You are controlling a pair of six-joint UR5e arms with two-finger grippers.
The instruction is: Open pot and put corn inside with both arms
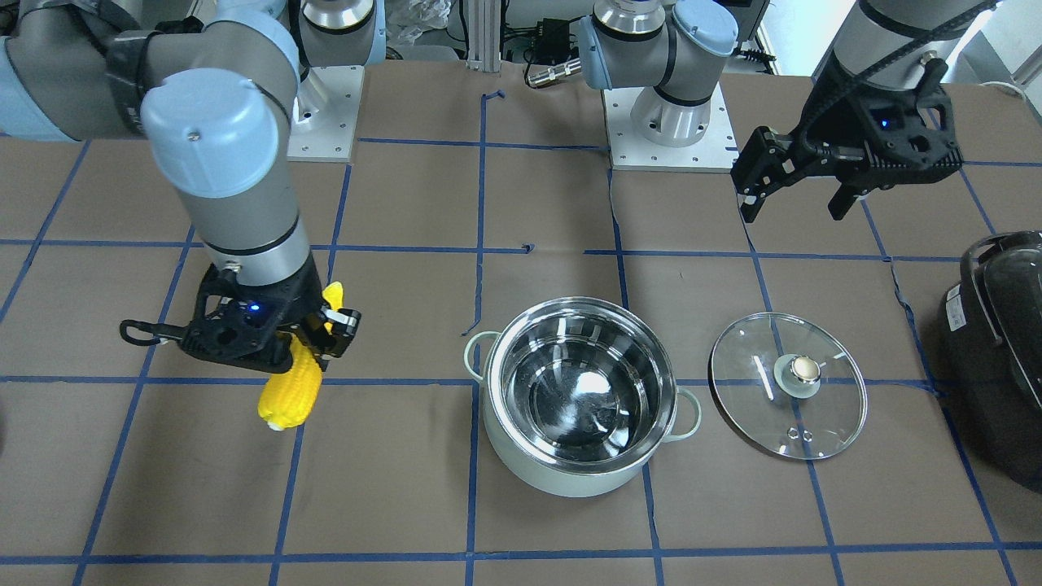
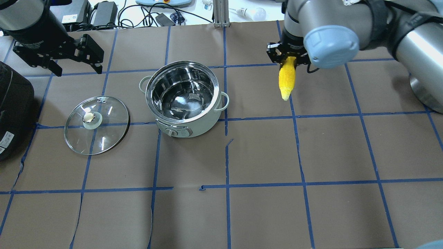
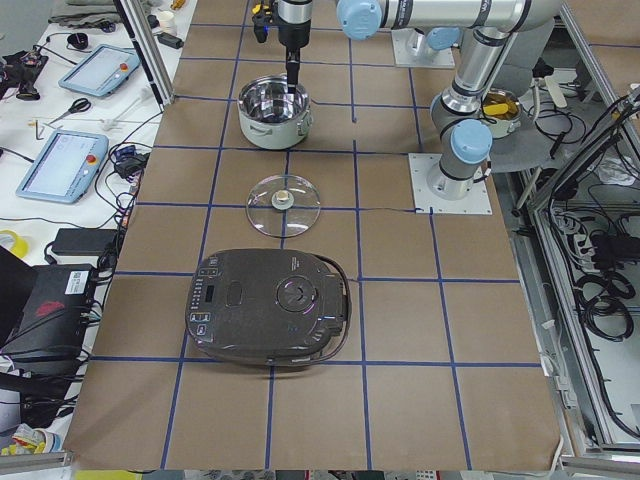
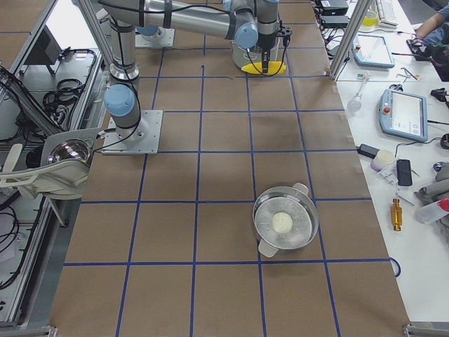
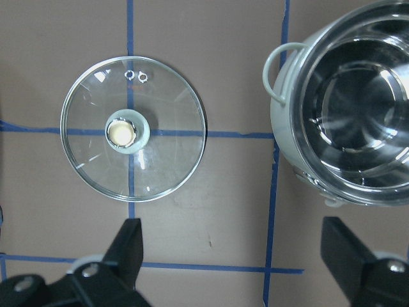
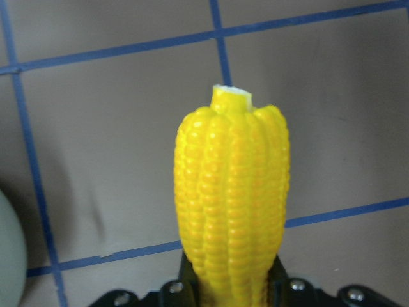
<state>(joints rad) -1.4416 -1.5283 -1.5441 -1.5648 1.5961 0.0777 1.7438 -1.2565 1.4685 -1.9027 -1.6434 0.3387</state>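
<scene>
**Corn (image 2: 287,81) gripped and aloft, pot open at its 9 o'clock**

Read across the overhead view, the black appliance (image 2: 14,103) sits at the left edge. The left gripper (image 2: 79,71) hangs raised at about 11 o'clock from the lid (image 2: 104,135), its jaws spread wide and holding nothing. The lid lies flat on the table (image 2: 263,155), knob up, near the pot (image 2: 204,121) at its 9 o'clock but not touching it. The pot stands uncovered, and its steel inside looks bare.

Well apart, at roughly 3 o'clock from the pot, the right gripper (image 2: 288,59) is clamped on the corn toward its upper end. Most of the cob hangs below the fingers, seemingly clear of the table.

The corn is probably light, hollow and stiff. Its ribbed kernels should give the pads some bite, though the taper could let it slide. A hold across the thicker middle would likely be the surest.
</scene>
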